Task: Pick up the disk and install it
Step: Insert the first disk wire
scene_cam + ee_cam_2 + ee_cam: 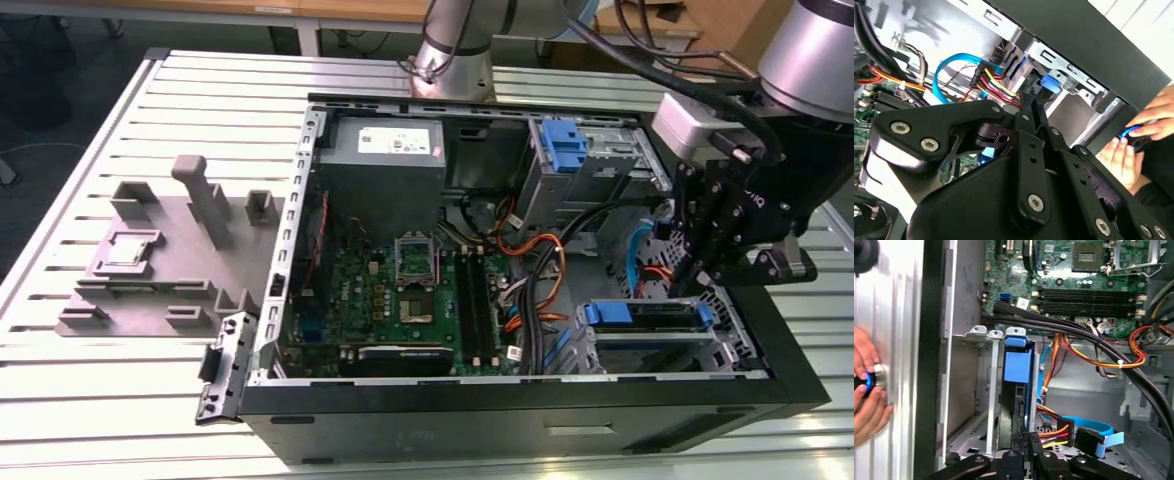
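The disk (647, 315) sits in the metal drive cage (714, 345) at the corner of the open computer case on the exterior view's right. Its blue carrier (1016, 365) frames a dark edge, standing upright between the cage walls. My gripper (697, 272) hangs just above the cage with its black fingers (1030, 125) almost closed and most likely something between them. In both wrist views the fingertips point at the disk's carrier tab (1050, 85). Whether they touch it I cannot tell.
A person's hands (866, 390) rest on a blue-lit knob outside the case wall. Blue, orange, yellow and black cables (1094, 357) cross beside the cage. A bare blue bracket (567, 150) sits at the back. A grey fixture (160, 250) lies on the slatted table.
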`<state>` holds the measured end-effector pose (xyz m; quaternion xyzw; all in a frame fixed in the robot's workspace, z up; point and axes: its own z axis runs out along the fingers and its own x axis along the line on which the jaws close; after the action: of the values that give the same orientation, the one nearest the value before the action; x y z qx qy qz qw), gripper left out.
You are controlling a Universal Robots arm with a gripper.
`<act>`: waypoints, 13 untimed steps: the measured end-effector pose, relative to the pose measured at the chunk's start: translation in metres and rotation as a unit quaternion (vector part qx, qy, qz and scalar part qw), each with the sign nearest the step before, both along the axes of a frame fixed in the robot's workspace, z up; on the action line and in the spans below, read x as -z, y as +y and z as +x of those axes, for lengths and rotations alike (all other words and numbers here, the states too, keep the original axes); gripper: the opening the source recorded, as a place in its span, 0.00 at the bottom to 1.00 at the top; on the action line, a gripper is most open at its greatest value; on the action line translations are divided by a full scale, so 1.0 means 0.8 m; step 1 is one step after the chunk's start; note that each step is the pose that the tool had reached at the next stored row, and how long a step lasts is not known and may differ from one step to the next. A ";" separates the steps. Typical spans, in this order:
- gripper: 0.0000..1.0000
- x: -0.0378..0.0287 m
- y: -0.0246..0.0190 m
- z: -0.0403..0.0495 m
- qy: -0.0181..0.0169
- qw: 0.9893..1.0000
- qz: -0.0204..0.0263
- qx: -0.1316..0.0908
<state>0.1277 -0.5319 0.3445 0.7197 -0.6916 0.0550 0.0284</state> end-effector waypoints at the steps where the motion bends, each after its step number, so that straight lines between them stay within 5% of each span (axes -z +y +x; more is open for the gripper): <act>1: 0.17 0.0003 -0.0002 0.000 0.000 1.000 0.003 0.000; 13: 0.17 0.0041 -0.0096 0.000 0.000 1.000 0.010 0.018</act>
<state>0.1277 -0.5396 0.3412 0.7074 -0.7049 0.0478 0.0218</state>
